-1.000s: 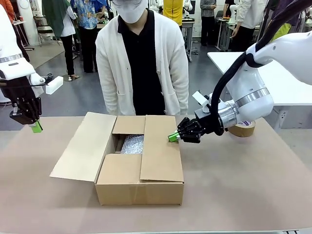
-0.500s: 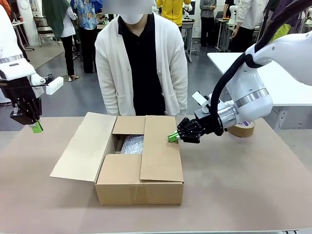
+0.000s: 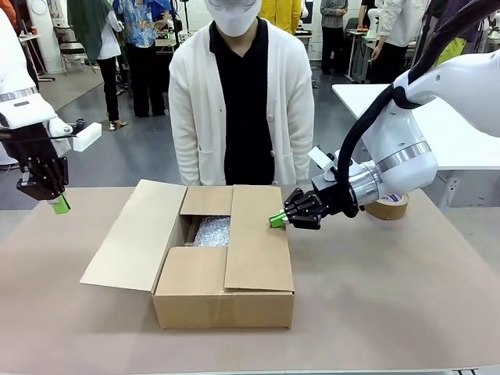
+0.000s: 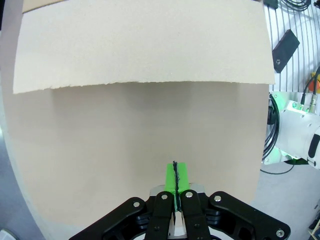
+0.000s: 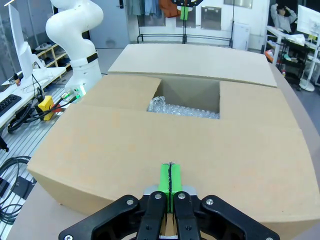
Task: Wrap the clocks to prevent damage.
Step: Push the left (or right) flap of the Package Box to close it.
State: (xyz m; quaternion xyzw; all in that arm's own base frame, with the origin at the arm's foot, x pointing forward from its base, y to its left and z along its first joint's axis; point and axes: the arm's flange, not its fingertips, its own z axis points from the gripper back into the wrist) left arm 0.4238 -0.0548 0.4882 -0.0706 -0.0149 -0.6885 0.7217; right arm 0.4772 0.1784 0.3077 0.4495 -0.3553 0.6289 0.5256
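1. Both grippers have their green pads pressed together and hold nothing: the right gripper (image 3: 275, 219) and the left gripper (image 3: 58, 205).
2. Right gripper's tip sits at the right edge of the cardboard box (image 3: 226, 269), by its folded-down right flap; the left gripper hangs over the table (image 3: 391, 305), well left of the box.
3. Bubble wrap (image 3: 212, 231) lies inside the box, in the gap between flaps; whether it covers a clock cannot be told.
4. 1 tape roll (image 3: 388, 207) lies behind the right arm, and a person (image 3: 242, 101) stands at the far side.

floor (image 3: 133, 156): grey | white table (image 3: 469, 141): far right | people (image 3: 144, 47): standing behind
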